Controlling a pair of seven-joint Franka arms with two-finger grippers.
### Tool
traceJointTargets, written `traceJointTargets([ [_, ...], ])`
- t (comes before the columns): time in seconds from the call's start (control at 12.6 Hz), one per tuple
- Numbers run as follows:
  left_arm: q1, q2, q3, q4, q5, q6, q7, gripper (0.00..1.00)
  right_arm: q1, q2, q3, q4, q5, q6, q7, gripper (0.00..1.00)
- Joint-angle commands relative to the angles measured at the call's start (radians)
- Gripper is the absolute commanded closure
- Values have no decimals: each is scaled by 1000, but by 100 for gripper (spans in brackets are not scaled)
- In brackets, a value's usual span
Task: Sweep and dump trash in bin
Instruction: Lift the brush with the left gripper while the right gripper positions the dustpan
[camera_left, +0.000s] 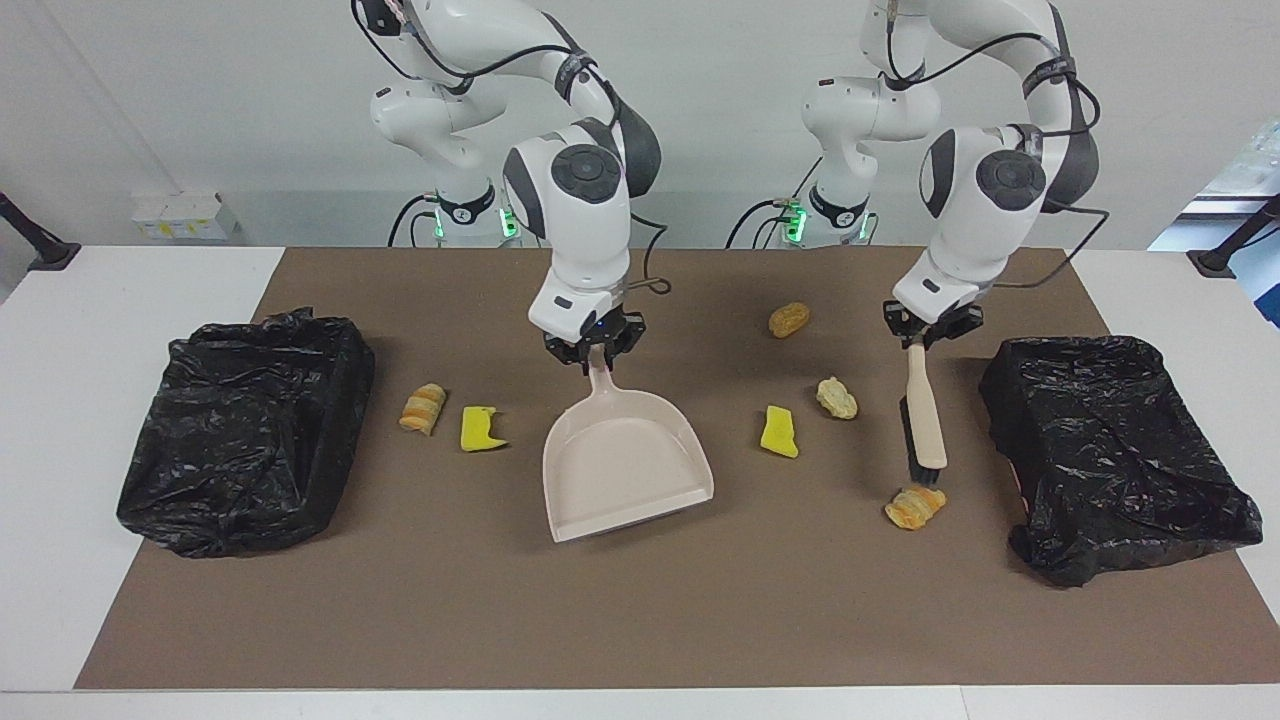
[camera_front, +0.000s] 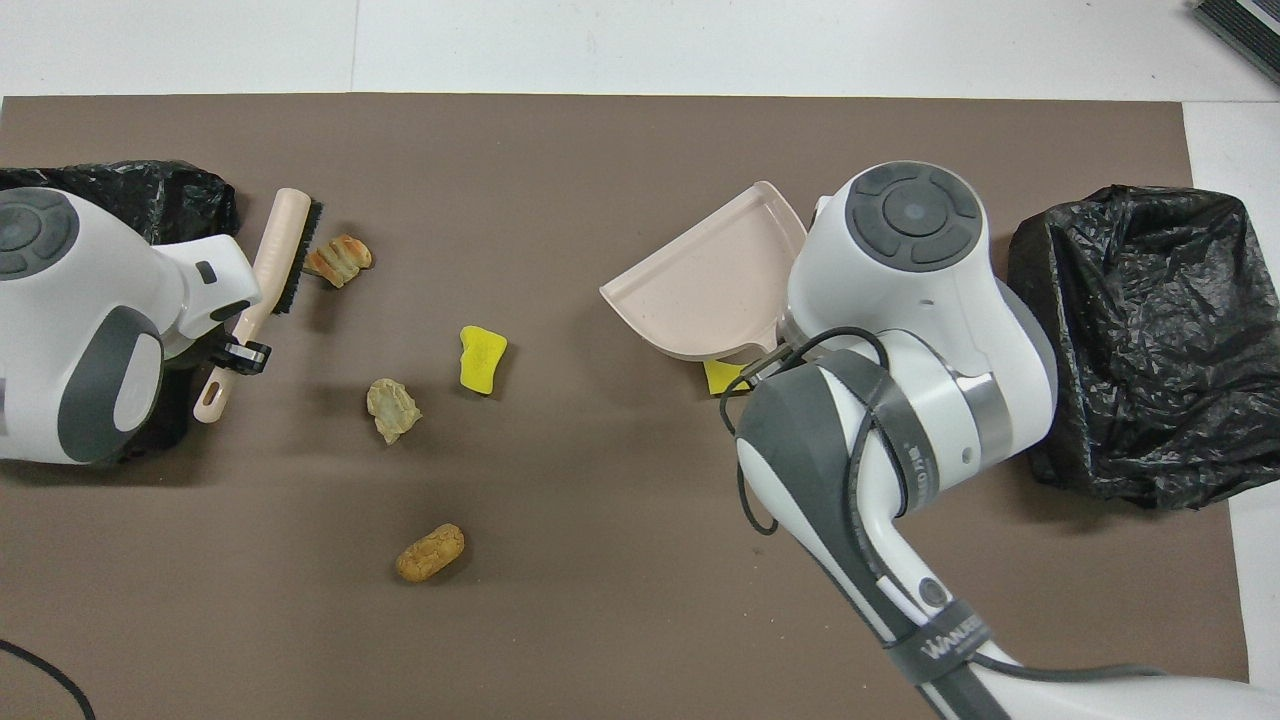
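While the right tool (camera_left: 598, 362) grips the handle of the beige plastic dustpan (camera_left: 622, 468), its fingers closed on it, the pan hangs tilted over the brown mat (camera_left: 640, 600) on the tabletop (camera_left: 90, 300), between the scattered trash. The left tool (camera_left: 926, 335) is clamped on the handle of the beige black-bristled brush (camera_left: 925, 415), whose bristle end comes down right beside a striped orange bread-like lump (camera_left: 914, 506), close to the black-bagged bin (camera_left: 1110, 450) at the left arm's end. A pale tan lump (camera_left: 837, 398) and a yellow sponge scrap (camera_left: 779, 431) lie near the brush, a brown lump (camera_left: 788, 319) nearer the robots. Toward the other black-bagged bin (camera_left: 240, 430) lie a second yellow scrap (camera_left: 481, 429) and another striped lump (camera_left: 423, 408); a third yellow scrap (camera_front: 722, 375) peeks from under the dustpan.
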Motion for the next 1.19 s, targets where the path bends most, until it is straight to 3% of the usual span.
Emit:
traceJointTargets([
  [0.0, 14, 63, -13, 115, 43, -37, 19, 100, -31, -17, 5, -22, -6, -10, -255, 100],
  [0.24, 16, 63, -13, 115, 66, -34, 19, 100, -62, -17, 5, -30, -26, -1, -492, 100],
  [0.63, 40, 102, -13, 115, 122, 18, 144, 100, -68, -17, 7, -35, -28, 20, -525, 100],
  [1.11, 54, 80, -19, 80, 97, -101, 296, 100, -73, -34, 7, -77, -43, 75, -764, 100],
])
